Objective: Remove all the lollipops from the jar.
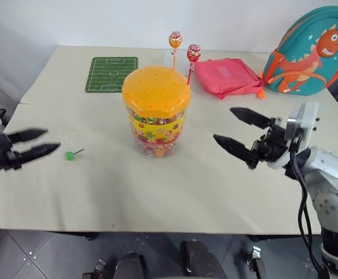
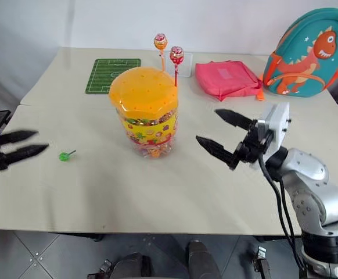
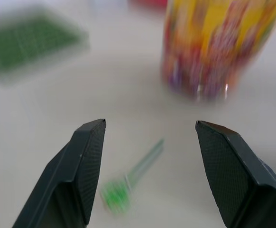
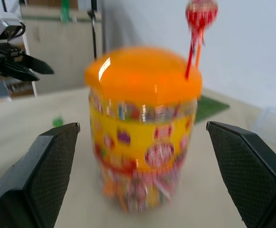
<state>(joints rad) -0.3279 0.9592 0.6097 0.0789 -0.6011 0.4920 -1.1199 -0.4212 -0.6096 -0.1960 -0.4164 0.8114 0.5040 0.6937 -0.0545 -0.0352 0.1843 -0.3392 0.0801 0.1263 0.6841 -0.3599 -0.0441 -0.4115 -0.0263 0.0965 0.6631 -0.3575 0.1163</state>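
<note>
1 green lollipop (image 1: 69, 155) is lying on the table (image 1: 157, 197) at lower left, beside the spread, empty left gripper (image 1: 41, 142). 2 lollipops (image 1: 184, 47) are standing in the jar (image 1: 155, 110) at centre; the right gripper (image 1: 241, 132), spread wide, is being aimed there, and a pinch on 1 stick is likely being called for next.

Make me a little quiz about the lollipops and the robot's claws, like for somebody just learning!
1. True or false: the green lollipop lies on the table.
2. How many lollipops stand in the jar lid?
3. Which gripper is nearer the green lollipop: A left gripper, B right gripper?

Key: 1 true. 2 two, the orange lollipop and the red lollipop. 3 A.
</note>
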